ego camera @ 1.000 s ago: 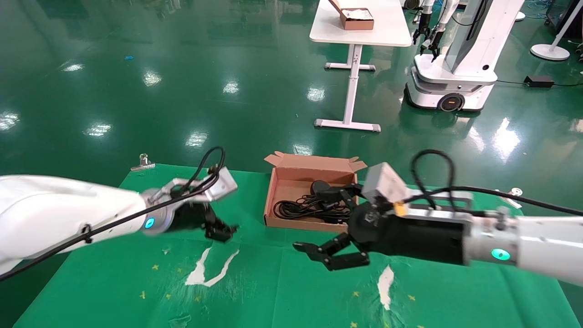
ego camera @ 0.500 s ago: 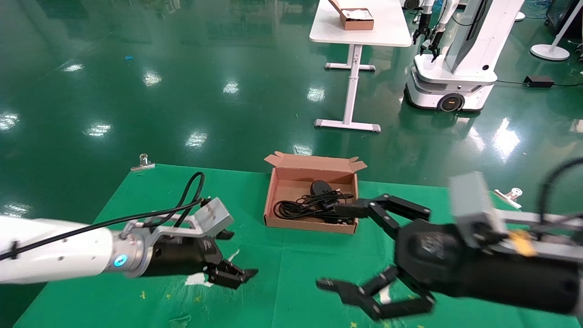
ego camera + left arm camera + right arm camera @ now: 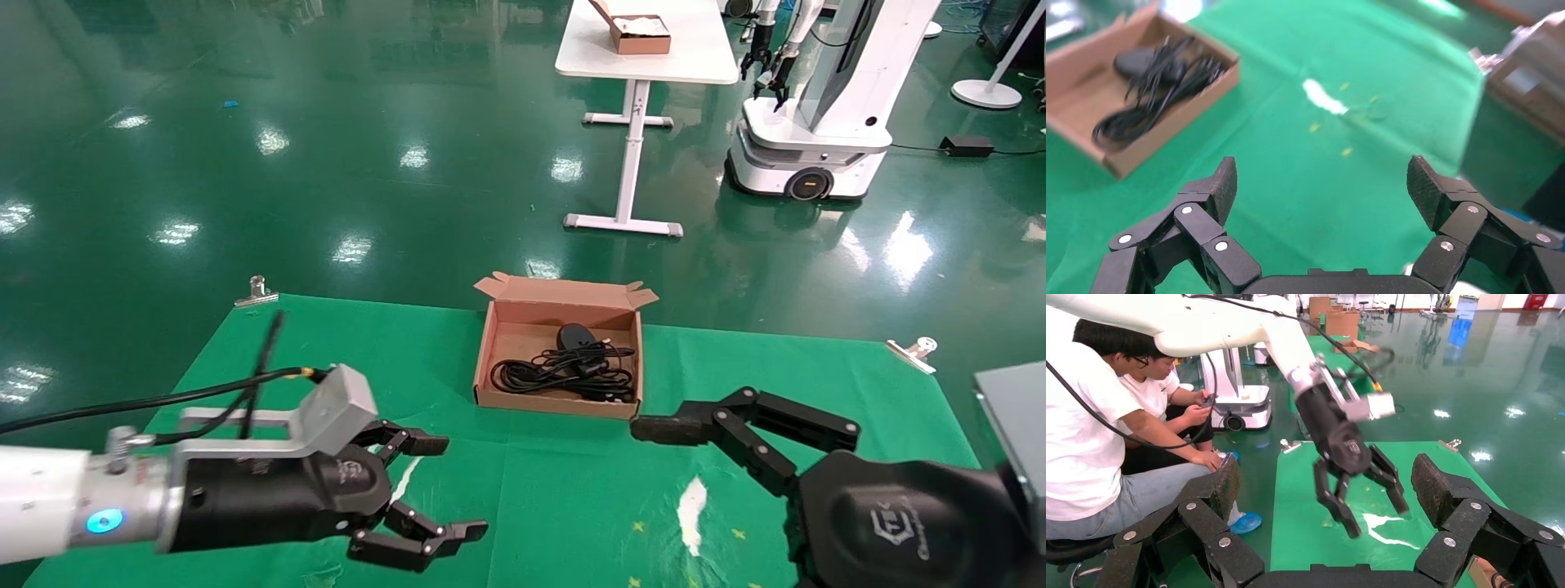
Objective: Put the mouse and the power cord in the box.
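The small black oval mouse point(image 3: 575, 335) and thick black coiled power cord point(image 3: 560, 372) lie inside the shallow brown cardboard box point(image 3: 498, 330) — left gripper point(image 3: 425, 490) and right gripper point(image 3: 719, 457) both spread wide, empty; best retracted clear of the flaps.

We pulled left gripper point(image 3: 433, 498) and right gripper point(image 3: 654, 429) back from box point(image 3: 490, 343), fingers spread, nearer our body.
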Robot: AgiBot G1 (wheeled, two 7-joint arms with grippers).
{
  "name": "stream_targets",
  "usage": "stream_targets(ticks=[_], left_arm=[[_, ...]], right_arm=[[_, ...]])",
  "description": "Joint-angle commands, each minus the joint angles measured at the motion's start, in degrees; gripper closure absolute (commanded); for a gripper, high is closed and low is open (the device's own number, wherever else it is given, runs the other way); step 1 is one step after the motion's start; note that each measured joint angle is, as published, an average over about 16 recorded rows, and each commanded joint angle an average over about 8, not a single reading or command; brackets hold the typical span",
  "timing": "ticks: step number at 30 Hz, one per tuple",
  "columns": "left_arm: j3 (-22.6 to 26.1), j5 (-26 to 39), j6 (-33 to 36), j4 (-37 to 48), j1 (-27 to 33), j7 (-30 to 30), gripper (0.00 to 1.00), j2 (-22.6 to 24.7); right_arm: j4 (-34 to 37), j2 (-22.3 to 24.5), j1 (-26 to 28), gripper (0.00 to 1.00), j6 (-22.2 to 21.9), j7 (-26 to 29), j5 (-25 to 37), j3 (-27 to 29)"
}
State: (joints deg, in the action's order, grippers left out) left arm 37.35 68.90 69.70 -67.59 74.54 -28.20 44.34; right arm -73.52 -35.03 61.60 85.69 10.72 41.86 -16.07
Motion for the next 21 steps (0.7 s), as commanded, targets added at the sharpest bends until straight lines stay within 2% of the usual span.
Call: stream_targets(ticks=[1, 15, 21], left_arm=[[-2.21, -2.80, 1.66, -0.62, -1.34, 1.81, 0.00, -0.96], [-17.67, -22.39, 13.25, -4.96, -10.74, 14.45, 0.00, -7.71], [-22.66, -28.78, 16.94, -6.35, -13.73, 18.16, 0.00, -9.87]], right_arm=[[0.00, 0.01, 0.00, 0.00, 0.02, 0.00, -0.02, 0.00], [0.01, 0.04, 0.02, 0.00, 0.00, -0.04, -0.06, -0.06], [-0.07, 0.12, -0.07, 0.00, 0.06, -0.04, -0.18, 0.02]])
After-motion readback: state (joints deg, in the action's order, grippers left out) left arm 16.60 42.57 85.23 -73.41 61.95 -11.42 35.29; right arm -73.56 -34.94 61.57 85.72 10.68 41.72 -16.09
